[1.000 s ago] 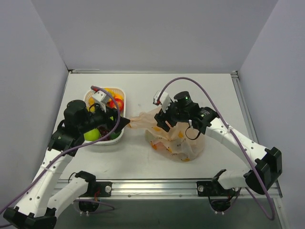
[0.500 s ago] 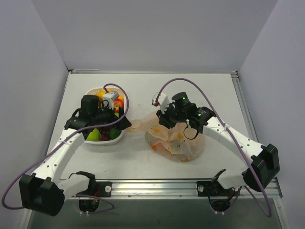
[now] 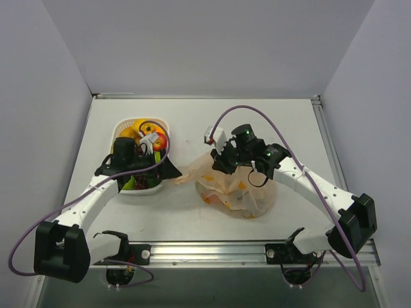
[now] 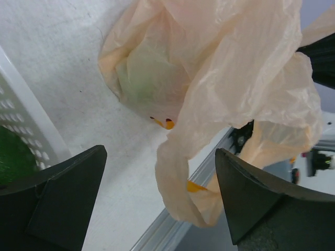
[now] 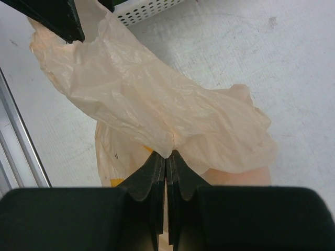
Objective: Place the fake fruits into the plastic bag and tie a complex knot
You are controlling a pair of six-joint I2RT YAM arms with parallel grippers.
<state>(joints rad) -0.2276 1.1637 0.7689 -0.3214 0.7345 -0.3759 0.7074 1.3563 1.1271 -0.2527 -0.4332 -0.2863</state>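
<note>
The pale orange plastic bag lies crumpled on the table right of centre, and some fake fruits show dimly through its film. My right gripper is shut on a gathered fold of the bag's upper edge; from above it sits over the bag's left top. My left gripper stands open at the bag's left tip, and a drooping handle loop hangs between its fingers without being pinched. More fake fruits lie in the basket.
A white lattice basket stands left of the bag under my left arm, with its wall close to the left finger. The table's metal front rail runs just beyond the loop. Grey walls close in three sides.
My right gripper has shut on the bag's fold. My left arm has come down, lowering its open gripper to the bag's left handle.
</note>
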